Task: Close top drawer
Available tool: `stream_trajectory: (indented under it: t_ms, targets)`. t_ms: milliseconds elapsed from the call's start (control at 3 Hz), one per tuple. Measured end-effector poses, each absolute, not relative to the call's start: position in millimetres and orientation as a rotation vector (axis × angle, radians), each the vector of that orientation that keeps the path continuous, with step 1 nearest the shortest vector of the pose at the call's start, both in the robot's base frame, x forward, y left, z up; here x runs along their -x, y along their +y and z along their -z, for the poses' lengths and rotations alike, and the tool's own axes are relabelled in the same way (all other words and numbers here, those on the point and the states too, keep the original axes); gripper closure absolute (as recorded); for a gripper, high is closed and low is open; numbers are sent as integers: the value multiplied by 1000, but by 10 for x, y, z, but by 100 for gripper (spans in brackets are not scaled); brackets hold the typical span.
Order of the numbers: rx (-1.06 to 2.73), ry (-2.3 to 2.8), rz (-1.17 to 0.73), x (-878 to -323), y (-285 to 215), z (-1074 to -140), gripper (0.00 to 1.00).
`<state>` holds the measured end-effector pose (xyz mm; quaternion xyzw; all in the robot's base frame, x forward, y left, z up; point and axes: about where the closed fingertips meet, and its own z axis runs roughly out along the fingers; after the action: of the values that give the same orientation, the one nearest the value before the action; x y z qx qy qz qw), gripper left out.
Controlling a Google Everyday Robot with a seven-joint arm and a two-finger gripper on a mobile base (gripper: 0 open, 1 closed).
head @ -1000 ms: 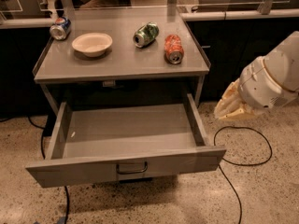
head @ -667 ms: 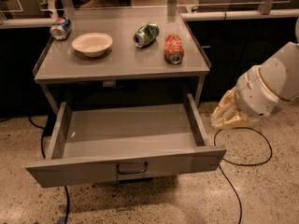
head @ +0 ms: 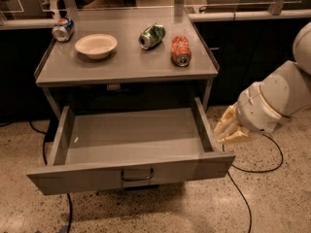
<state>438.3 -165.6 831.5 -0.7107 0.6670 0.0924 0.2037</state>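
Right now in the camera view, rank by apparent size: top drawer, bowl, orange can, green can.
1. top drawer
2. bowl
3. orange can and green can: look alike, unranked.
Claw hangs beside the drawer's right side.

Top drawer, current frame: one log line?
top drawer: open, pulled far out | tool: outside its right wall, near front corner | contact: unclear | close: not yet done

A speckled floor (head: 284, 205) filled the lower frame, a black cable (head: 282, 153) on it; a grey table (head: 131, 64) stood at centre.
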Motion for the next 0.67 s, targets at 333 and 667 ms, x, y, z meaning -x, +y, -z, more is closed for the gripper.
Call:
stream_trajectory:
  t_ms: [333,667]
  targets:
    - [1996,1834,-305,-4398,-1556,-8151,100]
    - [2008,1820,-330,-4368,-1524,-8179,100]
